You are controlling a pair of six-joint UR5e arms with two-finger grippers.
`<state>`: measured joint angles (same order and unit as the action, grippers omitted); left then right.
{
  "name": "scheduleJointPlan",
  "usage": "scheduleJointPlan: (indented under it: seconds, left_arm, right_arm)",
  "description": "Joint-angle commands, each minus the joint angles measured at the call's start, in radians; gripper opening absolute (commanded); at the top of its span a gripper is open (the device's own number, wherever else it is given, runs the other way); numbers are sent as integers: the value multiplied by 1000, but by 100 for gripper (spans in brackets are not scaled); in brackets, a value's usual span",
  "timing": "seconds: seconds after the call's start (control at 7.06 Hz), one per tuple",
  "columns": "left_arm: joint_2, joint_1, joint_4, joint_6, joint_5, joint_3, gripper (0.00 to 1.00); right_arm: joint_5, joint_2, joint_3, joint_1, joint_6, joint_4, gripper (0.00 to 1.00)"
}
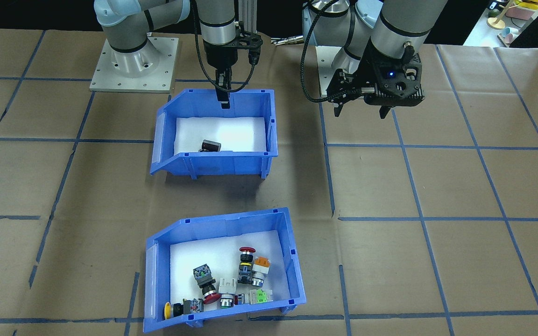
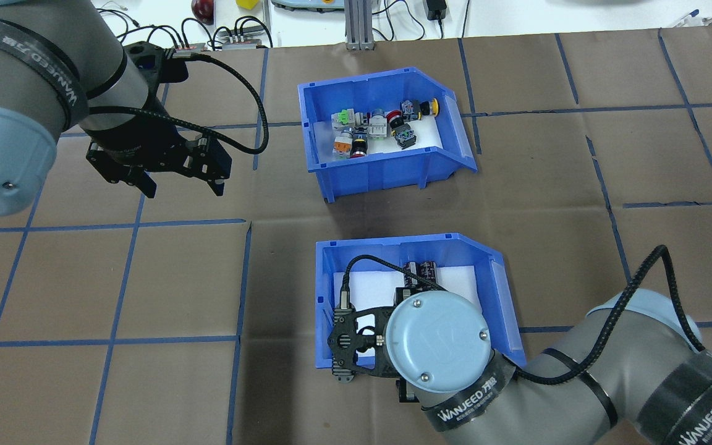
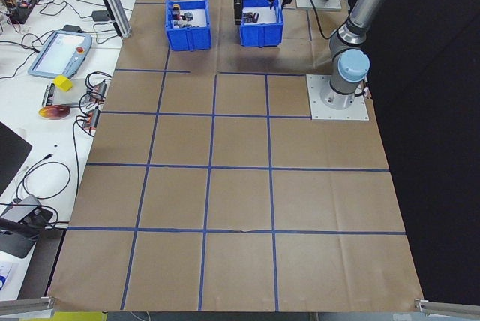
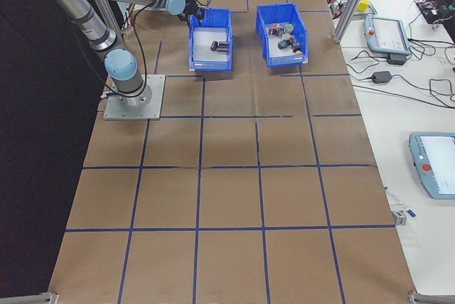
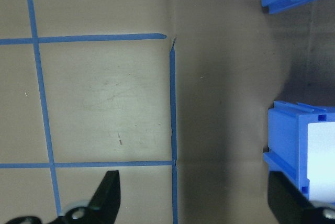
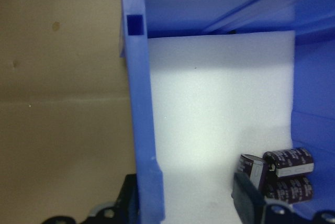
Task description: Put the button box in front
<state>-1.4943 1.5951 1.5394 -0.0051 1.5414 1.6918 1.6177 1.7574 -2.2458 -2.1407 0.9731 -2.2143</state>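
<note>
The button box (image 1: 293,261) is a blue bin with a white liner holding several push-button switches (image 1: 250,270). It stands on the table's far side from the robot's base, also seen in the overhead view as button box (image 2: 381,170). My right gripper (image 1: 224,100) reaches down at the other blue bin (image 1: 217,163). In the right wrist view the right gripper (image 6: 188,203) is open, its fingers (image 6: 248,198) straddling that bin's wall (image 6: 141,119). The left gripper (image 1: 360,112) hangs open over bare paper, well apart from both bins, and shows as left gripper (image 5: 196,203) in its wrist view.
The nearer bin holds dark cylinders (image 6: 285,174) on a white liner. Brown paper with blue tape lines (image 1: 404,147) covers the table. Each robot base plate (image 1: 133,65) stands behind the bins. A side bench (image 4: 398,41) carries cables and tablets.
</note>
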Motion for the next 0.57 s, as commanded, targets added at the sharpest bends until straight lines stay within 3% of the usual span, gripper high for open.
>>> scheduleJointPlan:
  seconds: [0.0, 0.14, 0.28, 0.42]
  left_arm:
    - [22, -3, 8, 14, -47, 2, 99]
    - [22, -7, 10, 19, -46, 9, 99]
    - [22, -9, -1, 19, -38, 0, 99]
    - [22, -9, -4, 19, 11, 9, 99]
  right_arm:
    - [33, 57, 117, 24, 6, 231, 100]
    - [36, 80, 196, 47, 7, 371, 100]
    - [41, 80, 250, 118, 7, 443, 100]
    - [39, 80, 282, 218, 7, 456, 100]
